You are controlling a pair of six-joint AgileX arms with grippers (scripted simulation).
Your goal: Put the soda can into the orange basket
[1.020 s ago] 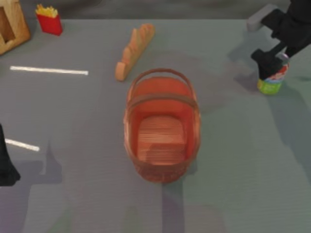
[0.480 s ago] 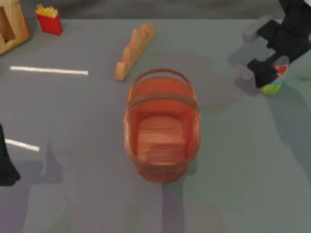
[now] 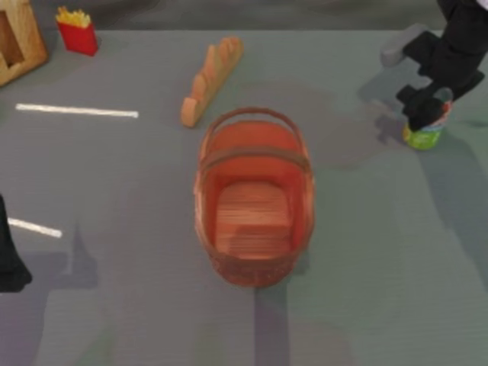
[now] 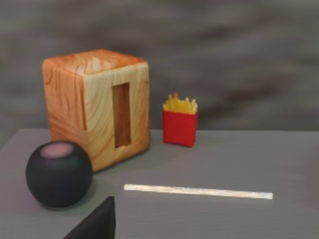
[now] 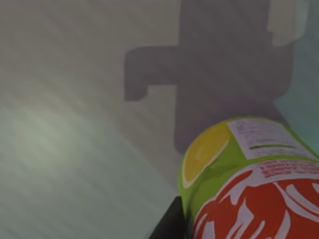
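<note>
The soda can [image 3: 424, 136], red above and lime-green below, stands near the table's far right edge. My right gripper [image 3: 427, 109] is directly over it and shut on it. In the right wrist view the soda can [image 5: 249, 179] fills the lower corner, with one dark finger [image 5: 172, 224] pressed against its side; the other finger is hidden. The orange basket [image 3: 200, 183] sits at the table's middle, its arched handle [image 3: 255, 155] across the top and its slatted bottom bare. My left gripper [image 3: 9, 263] is parked at the left edge, open.
A long bread loaf [image 3: 211, 80] lies behind the basket. A red fries box [image 3: 77, 30] and a wooden block [image 3: 19, 42] stand at the far left corner. Two white strips [image 3: 76, 111] lie at the left. A dark ball [image 4: 59, 173] shows in the left wrist view.
My right arm has shifted and turned above the can and its gripper has settled lower around it. The can stays in place. The left arm has not moved.
</note>
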